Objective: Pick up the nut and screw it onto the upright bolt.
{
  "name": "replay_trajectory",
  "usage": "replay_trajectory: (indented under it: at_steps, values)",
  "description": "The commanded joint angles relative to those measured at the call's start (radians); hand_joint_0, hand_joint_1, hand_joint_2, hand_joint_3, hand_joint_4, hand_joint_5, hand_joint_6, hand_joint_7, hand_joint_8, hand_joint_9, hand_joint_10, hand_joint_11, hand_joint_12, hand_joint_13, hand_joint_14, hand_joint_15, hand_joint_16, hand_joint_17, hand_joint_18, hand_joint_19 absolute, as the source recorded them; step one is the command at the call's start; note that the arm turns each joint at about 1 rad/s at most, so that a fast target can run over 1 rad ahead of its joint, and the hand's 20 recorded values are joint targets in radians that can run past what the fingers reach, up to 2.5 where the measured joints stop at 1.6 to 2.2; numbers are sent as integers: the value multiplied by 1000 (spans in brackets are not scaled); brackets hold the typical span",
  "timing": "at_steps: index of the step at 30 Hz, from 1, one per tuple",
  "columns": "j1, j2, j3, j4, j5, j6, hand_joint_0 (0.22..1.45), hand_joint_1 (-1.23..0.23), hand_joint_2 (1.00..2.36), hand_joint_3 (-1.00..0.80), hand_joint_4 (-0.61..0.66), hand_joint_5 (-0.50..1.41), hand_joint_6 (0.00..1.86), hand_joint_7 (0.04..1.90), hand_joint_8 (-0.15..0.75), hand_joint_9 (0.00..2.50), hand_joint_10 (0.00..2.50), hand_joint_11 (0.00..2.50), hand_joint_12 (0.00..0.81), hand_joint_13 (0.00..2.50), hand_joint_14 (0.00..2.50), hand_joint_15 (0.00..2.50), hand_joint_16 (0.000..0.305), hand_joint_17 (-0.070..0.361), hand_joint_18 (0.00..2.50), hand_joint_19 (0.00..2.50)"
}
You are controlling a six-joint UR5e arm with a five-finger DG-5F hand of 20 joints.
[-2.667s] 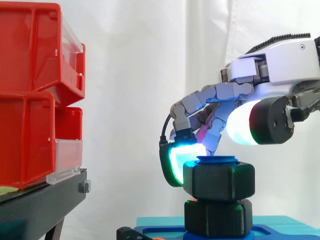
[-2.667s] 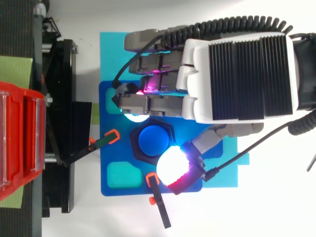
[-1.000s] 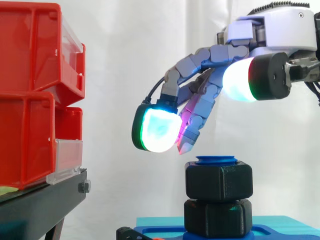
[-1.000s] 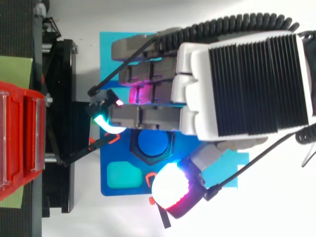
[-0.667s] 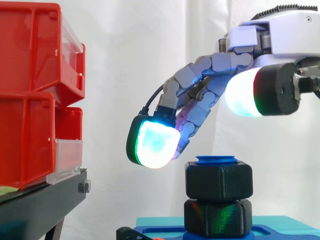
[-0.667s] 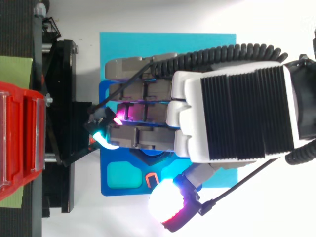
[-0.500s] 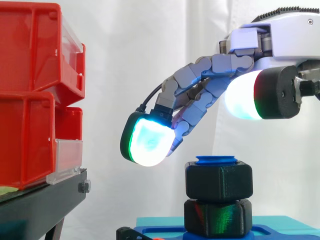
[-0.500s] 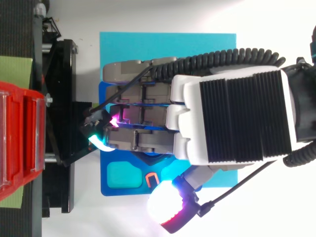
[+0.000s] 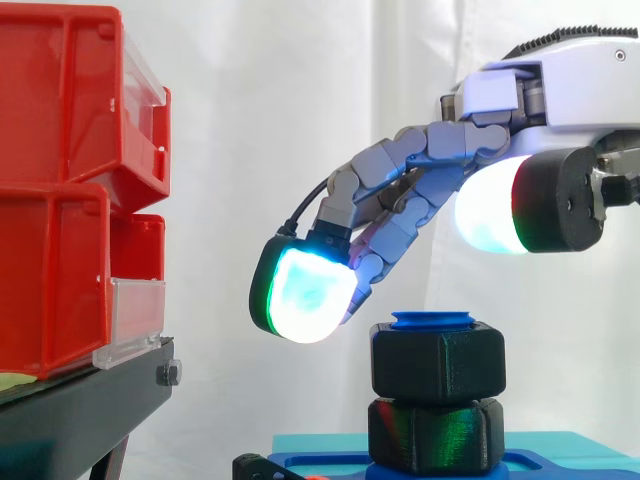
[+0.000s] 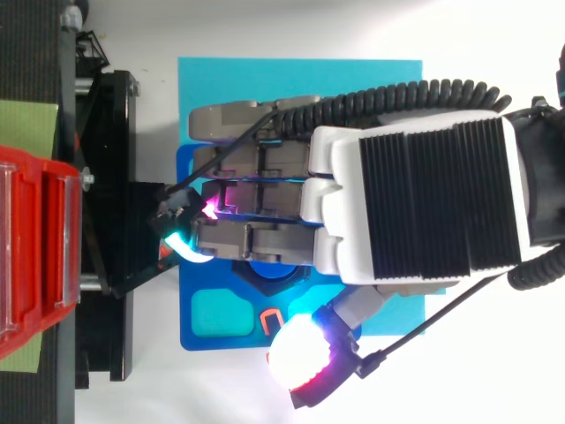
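Note:
A black hex nut [image 9: 438,363] sits threaded on the upright blue bolt [image 9: 433,320], whose top pokes out just above it. Under it is a second black hex piece [image 9: 436,435] on the blue base plate [image 10: 208,314]. My hand [image 9: 560,100] hovers above and to the right of the nut, touching nothing. Its fingers [image 9: 390,200] reach down-left, relaxed and spread, with glowing pads [image 9: 300,293] beside the nut's upper left. The thumb pad [image 9: 490,215] hangs above the nut's right side. From above, the hand [image 10: 415,208] covers most of the bolt [image 10: 274,270].
Red bins [image 9: 70,190] stand stacked on a black stand [image 9: 90,400] at the left. The base plate lies on a cyan sheet [image 10: 300,79]. Orange-tipped black clamps [image 10: 274,320] sit at the plate's edges. A white curtain is behind.
The hand let go of the nut and rose, opening its fingers. In the last second it shifted a little and lowered slightly; the nut stayed on the bolt.

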Motion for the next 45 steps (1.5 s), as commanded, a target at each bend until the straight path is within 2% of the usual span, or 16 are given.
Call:
replay_trajectory:
  at_steps: [1, 6, 10, 25, 30, 35, 43, 45]
  values:
    - [-2, 1, -1, -12, 0, -1, 510, -141, 1000, -500, 192, -80, 503, 790, 210, 683, 0, 0, 238, 604, 0, 0, 24, 54, 282, 0]
    - [-2, 1, -1, -30, 0, -1, 512, -143, 1000, -500, 202, -70, 503, 829, 210, 679, 0, 0, 239, 601, 0, 0, 24, 53, 282, 0]
    - [-7, 1, -1, -41, 0, -3, 516, -152, 1000, -500, 234, -64, 504, 978, 216, 673, 0, 0, 239, 608, 0, 0, 23, 53, 286, 0]
    - [-33, 0, -1, -48, -6, -3, 526, -193, 1000, -500, 160, -32, 503, 1483, 243, 695, 0, 0, 234, 670, 0, 0, 22, 49, 371, 0]
    - [-42, 1, -1, -48, -16, -3, 528, -200, 1000, -500, 169, -30, 643, 1231, 255, 782, 0, 0, 224, 726, 0, 0, 21, 46, 433, 0]
    - [-45, 1, 4, -48, -26, -3, 533, -208, 1000, -500, 174, -25, 728, 1088, 271, 921, 0, 0, 211, 795, 0, 0, 18, 40, 501, 0]
    - [-47, 1, 41, -73, -27, -3, 536, -209, 1000, -500, 155, -8, 725, 1072, 276, 1069, 0, 0, 199, 857, 0, 0, 16, 37, 554, 9]
    - [-47, 1, 51, -81, -27, -3, 534, -207, 1000, -500, 192, 1, 637, 1218, 276, 1061, 0, 0, 199, 852, 0, 0, 17, 37, 552, 11]
